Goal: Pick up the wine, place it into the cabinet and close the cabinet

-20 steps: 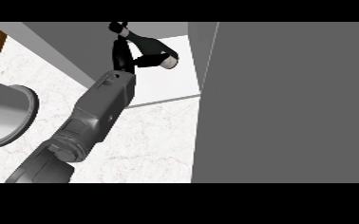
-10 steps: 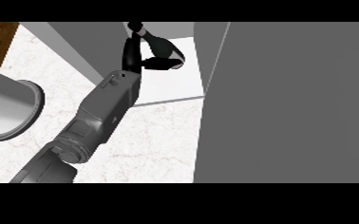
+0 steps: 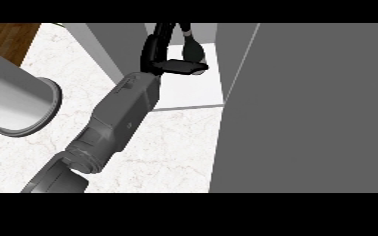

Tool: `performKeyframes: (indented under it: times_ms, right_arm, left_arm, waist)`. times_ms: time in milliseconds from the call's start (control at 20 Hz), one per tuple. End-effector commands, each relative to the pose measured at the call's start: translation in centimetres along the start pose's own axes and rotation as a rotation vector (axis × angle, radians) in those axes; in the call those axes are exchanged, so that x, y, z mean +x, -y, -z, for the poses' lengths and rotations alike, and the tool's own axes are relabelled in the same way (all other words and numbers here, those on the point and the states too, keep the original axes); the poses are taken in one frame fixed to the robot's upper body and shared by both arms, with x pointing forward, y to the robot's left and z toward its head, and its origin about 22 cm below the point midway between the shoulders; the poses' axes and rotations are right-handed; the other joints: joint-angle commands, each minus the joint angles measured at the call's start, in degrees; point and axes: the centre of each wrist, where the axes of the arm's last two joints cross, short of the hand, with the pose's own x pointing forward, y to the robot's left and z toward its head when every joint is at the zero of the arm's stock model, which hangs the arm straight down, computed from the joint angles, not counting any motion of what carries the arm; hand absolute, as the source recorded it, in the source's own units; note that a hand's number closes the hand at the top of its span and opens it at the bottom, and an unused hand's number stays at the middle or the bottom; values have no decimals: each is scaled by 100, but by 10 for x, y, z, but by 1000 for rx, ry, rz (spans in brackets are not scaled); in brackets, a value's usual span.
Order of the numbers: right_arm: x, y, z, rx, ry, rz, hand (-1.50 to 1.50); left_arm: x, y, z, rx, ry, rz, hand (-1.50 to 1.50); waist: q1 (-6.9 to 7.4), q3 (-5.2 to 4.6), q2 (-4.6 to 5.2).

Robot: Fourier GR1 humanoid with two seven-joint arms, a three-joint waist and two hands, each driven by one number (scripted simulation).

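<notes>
Inside the open cabinet (image 3: 193, 89), above its white floor: left hand (image 3: 164, 55), fingers and thumb opened out round a dark shape, apparently the wine (image 3: 193, 47). Grey door (image 3: 295, 105) at right; marble counter (image 3: 173, 145) below.

The counter top (image 3: 170, 145) appeared as smooth white stone with faint grey veining and a low polish. A strip of brown wood (image 3: 16, 36) bordered its far left corner. The round vessel (image 3: 26, 100) at the left edge looked like grey metal with a soft sheen. The cabinet door (image 3: 303, 105) and cabinet wall (image 3: 111, 45) were flat matt grey, and the cabinet floor (image 3: 193, 87) was plain matt white. The forearm (image 3: 122, 117) showed a smooth grey shell, plastic or painted metal; the left hand (image 3: 156, 50) was black and faintly glossy.
</notes>
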Motion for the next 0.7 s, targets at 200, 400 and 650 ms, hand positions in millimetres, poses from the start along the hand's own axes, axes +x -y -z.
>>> performKeyframes:
  times_ms: [200,400,650]
  right_arm:
    - [11,2,-14,-49,-5,-15,-150]
    - [14,3,-22,-51,-10,-31,-150]
    - [17,-3,-25,-59,-20,-7,-150]
  left_arm:
    - [14,14,5,-97,6,-62,-150]
    - [14,38,-6,-133,39,-42,-150]
    - [25,61,-25,-218,46,-70,-150]
  waist:
    - [450,45,-210]
    - [509,47,-241]
    - [511,46,-261]
